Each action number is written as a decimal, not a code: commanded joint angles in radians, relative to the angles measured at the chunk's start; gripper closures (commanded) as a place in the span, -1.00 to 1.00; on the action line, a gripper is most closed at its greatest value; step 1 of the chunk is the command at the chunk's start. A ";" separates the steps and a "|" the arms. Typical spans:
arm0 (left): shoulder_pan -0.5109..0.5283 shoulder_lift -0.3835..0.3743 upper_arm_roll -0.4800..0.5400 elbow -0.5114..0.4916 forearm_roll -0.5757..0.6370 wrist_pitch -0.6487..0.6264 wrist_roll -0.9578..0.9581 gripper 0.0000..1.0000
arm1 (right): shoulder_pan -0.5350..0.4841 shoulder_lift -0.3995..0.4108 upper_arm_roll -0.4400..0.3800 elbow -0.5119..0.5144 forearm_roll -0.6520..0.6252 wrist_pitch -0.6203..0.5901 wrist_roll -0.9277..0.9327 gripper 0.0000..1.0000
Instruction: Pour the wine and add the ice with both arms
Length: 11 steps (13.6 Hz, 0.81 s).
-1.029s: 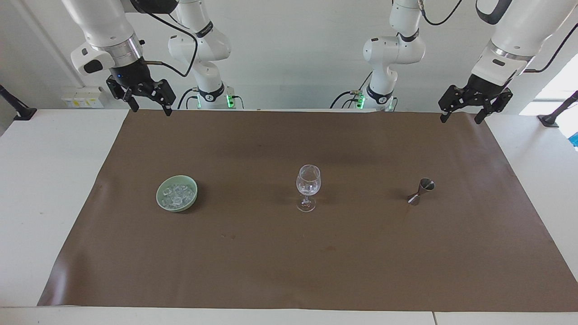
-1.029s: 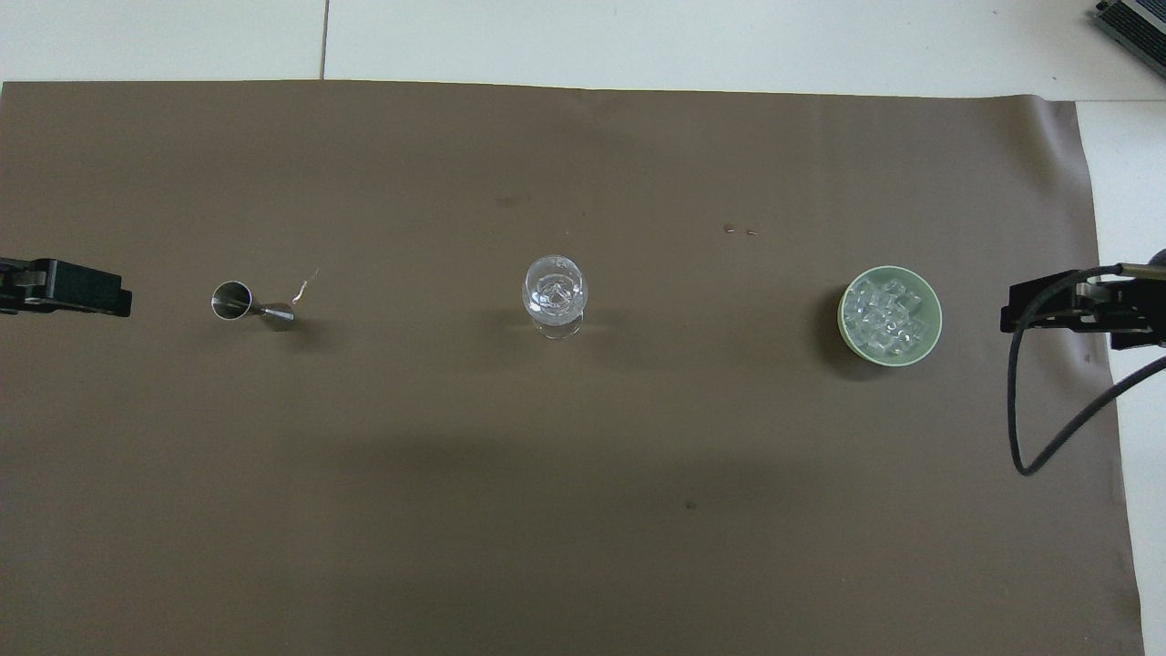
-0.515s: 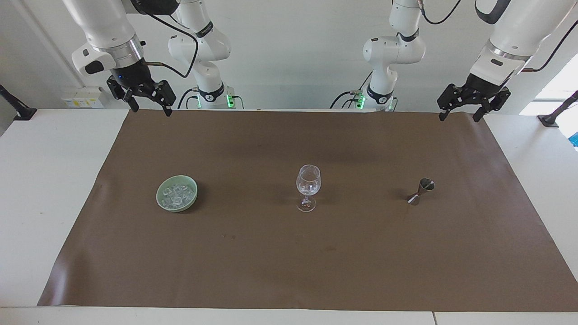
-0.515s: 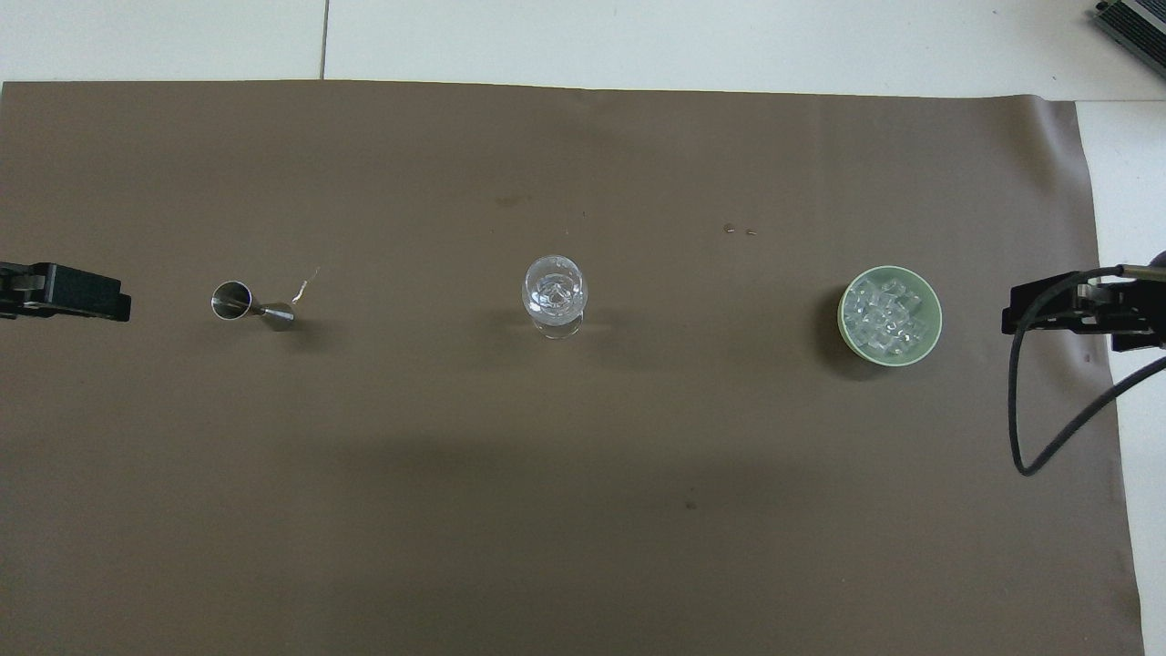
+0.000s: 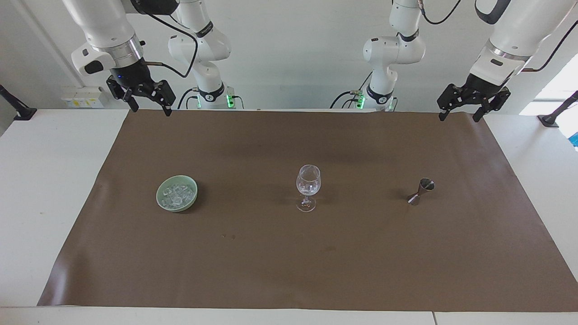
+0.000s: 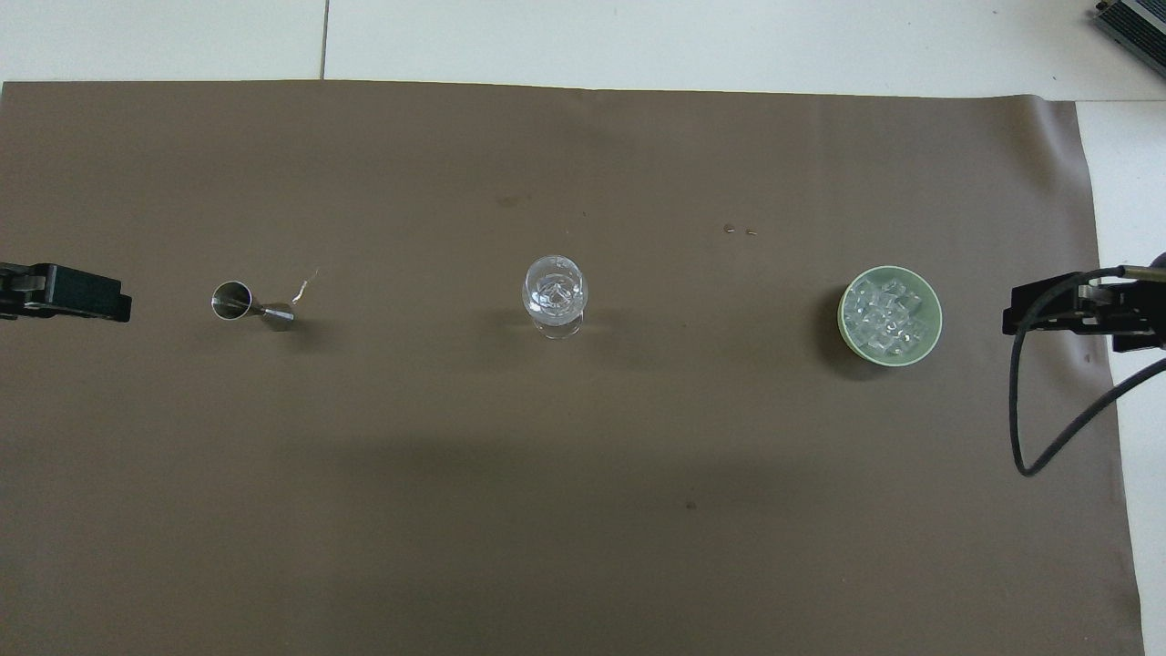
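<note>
Glassy ice (image 5: 177, 195) cubes fill a green bowl (image 5: 161, 202); both end effectors gape, holding nothing.

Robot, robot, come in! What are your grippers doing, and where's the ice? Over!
Left gripper and right gripper open, raised at the mat's ends. Ice in green bowl; some in wine glass. Nothing in the way.

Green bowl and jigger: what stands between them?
Only the wine glass, upright midway between the green bowl of ice and the jigger; both views show it.

white jointed arms (image 5: 104, 27), silver wrist rings, black pincers, black cables
</note>
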State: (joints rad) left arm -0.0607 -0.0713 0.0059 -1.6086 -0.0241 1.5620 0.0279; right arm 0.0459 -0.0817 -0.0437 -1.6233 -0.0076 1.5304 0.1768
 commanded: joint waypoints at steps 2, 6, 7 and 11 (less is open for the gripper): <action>-0.011 -0.027 0.003 -0.027 0.015 0.003 -0.002 -1.00 | -0.003 -0.026 0.007 -0.026 0.001 -0.003 0.003 -1.00; -0.013 -0.027 0.003 -0.027 0.015 -0.003 -0.002 -1.00 | -0.004 -0.026 0.007 -0.026 0.003 -0.003 0.004 -1.00; -0.013 -0.028 0.003 -0.027 0.015 -0.007 -0.002 -1.00 | -0.004 -0.026 0.007 -0.026 0.003 -0.003 0.004 -1.00; -0.014 -0.027 0.003 -0.027 0.015 -0.005 -0.003 -1.00 | -0.004 -0.026 0.007 -0.026 0.003 -0.003 0.004 -1.00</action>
State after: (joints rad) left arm -0.0620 -0.0720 0.0027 -1.6088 -0.0241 1.5618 0.0279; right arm 0.0462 -0.0823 -0.0418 -1.6234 -0.0072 1.5304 0.1768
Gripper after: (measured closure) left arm 0.000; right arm 0.000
